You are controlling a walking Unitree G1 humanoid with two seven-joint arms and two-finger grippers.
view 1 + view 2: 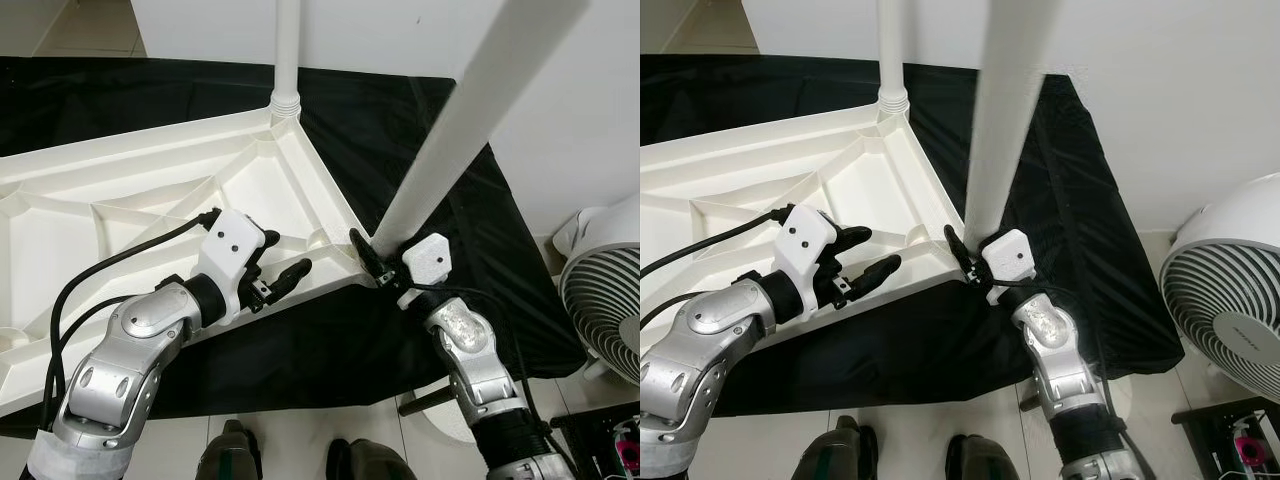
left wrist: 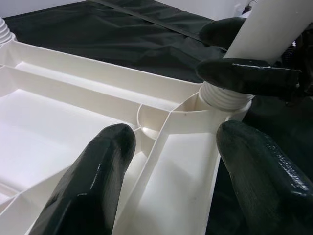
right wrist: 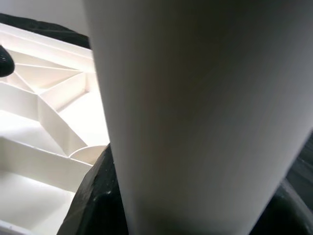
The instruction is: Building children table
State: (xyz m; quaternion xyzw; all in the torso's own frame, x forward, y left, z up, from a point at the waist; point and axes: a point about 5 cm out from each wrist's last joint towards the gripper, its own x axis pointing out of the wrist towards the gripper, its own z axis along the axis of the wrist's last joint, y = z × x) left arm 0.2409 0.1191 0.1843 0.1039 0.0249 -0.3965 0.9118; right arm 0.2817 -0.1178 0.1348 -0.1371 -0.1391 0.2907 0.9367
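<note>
Two white table legs stand upright from an upturned white table top [image 1: 150, 200], which lies ribbed side up on a black cloth [image 1: 420, 130] spread over a work table. One leg, the far leg [image 1: 287, 50], rises from the table top's far corner, and its upper end is cut off by the head views' upper edge. The near leg [image 1: 470, 110] stands at the near right corner and also runs out past the upper edge.

The right gripper [image 1: 372, 258] is clamped around the near leg just above its ribbed base, one black finger on each side. In the right wrist view the leg is blurred and blocks most of what lies behind it.

The left gripper [image 1: 280, 262] hovers over the table top's near edge, beside that same corner, its fingers [image 2: 93, 181] spread wide and holding nothing.

A white fan [image 1: 605, 300] stands on the floor to the right, partly cut off by the head views' right edge.
</note>
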